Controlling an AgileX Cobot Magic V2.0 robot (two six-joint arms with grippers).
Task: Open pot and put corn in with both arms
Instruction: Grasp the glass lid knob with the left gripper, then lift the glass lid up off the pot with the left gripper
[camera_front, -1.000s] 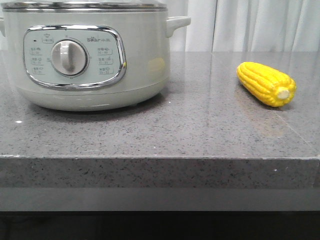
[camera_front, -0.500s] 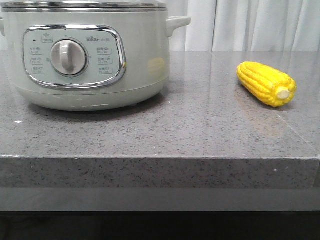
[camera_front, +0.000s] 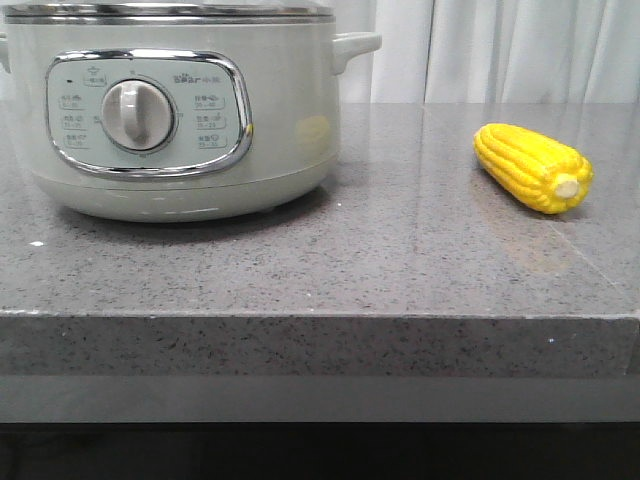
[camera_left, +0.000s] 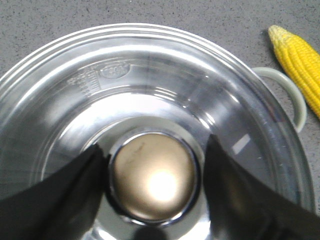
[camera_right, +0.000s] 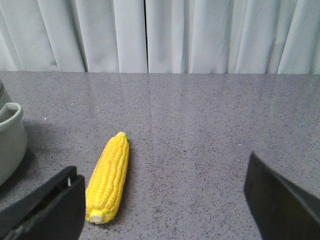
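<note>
The pale grey-green pot (camera_front: 170, 110) stands at the table's left, its dial facing me. Its glass lid (camera_left: 150, 75) is on it. My left gripper (camera_left: 155, 150) is straight above the lid, and its two black fingers (camera_left: 75, 190) are closing from either side of the round brass-coloured lid knob (camera_left: 152, 177). The yellow corn (camera_front: 533, 167) lies on the table to the right of the pot; it also shows in the left wrist view (camera_left: 302, 60). My right gripper (camera_right: 165, 200) is wide open above the table, with the corn (camera_right: 108, 179) just inside one finger (camera_right: 50, 210). Neither gripper shows in the front view.
The grey speckled stone table (camera_front: 380, 260) has its front edge near me. A white curtain (camera_front: 500, 50) hangs behind it. The pot's side handle (camera_right: 10, 115) sticks out towards the corn.
The pot has not moved. The corn has not moved.
</note>
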